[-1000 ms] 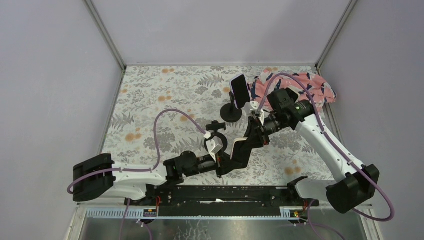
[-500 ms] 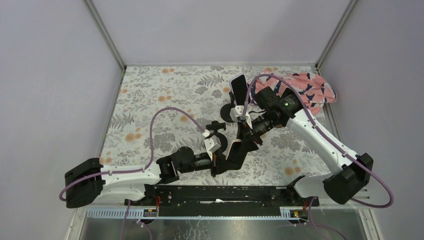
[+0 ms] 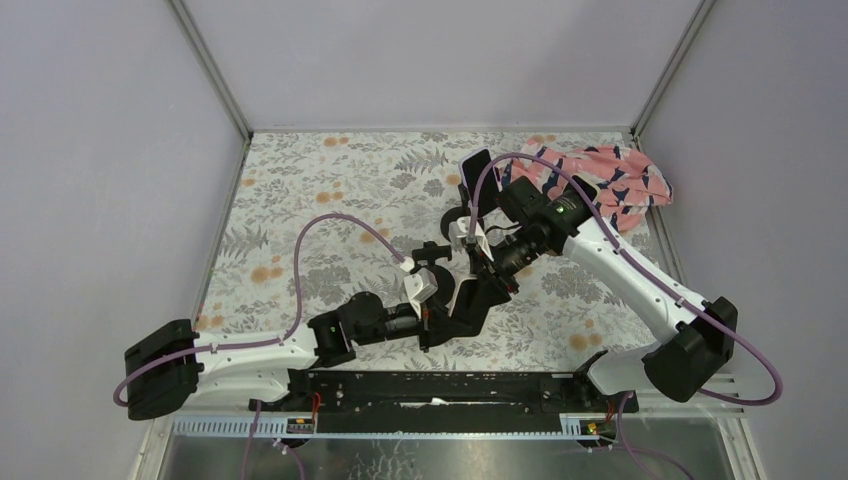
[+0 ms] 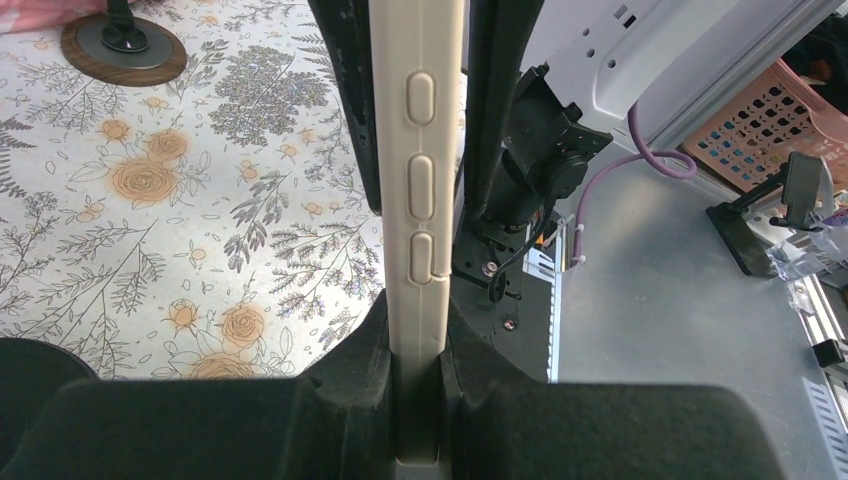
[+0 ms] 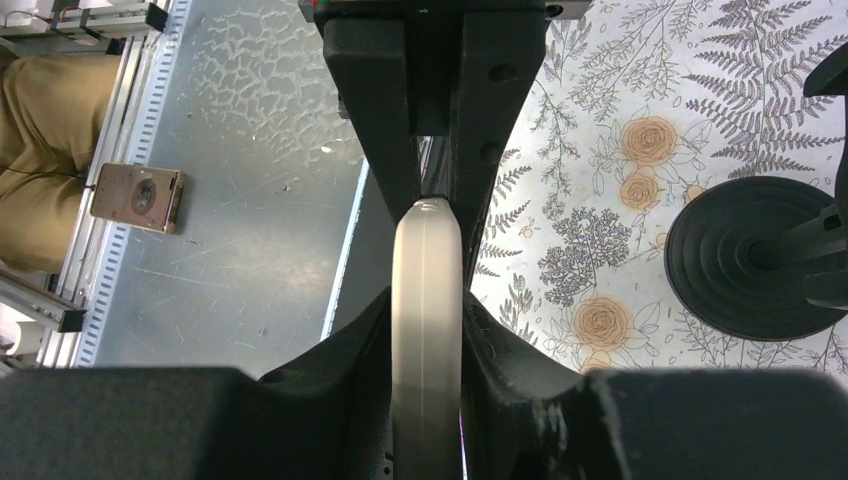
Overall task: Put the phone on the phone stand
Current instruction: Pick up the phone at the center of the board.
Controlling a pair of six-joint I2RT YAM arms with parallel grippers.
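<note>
Above middle of floral table (image 3: 330, 190), slim cream phone (image 4: 420, 180) pinched by left gripper (image 4: 418, 320) and right gripper (image 5: 425, 310), for handover toward black round-based stand (image 5: 740, 265).

the phone (image 4: 420, 150) stands on edge above the near middle of the table (image 3: 300, 200), sandwiched between the left gripper (image 4: 415, 320), which reaches in from the near left, and the right gripper (image 5: 427, 310), which reaches in from the far right. both grippers meet on it from opposite ends. the phone stand (image 3: 462, 222) stands on the table just behind them, with its cradle raised toward the far side. a cloth (image 3: 610, 180) lies right of the stand, in the table's far right corner.
</note>
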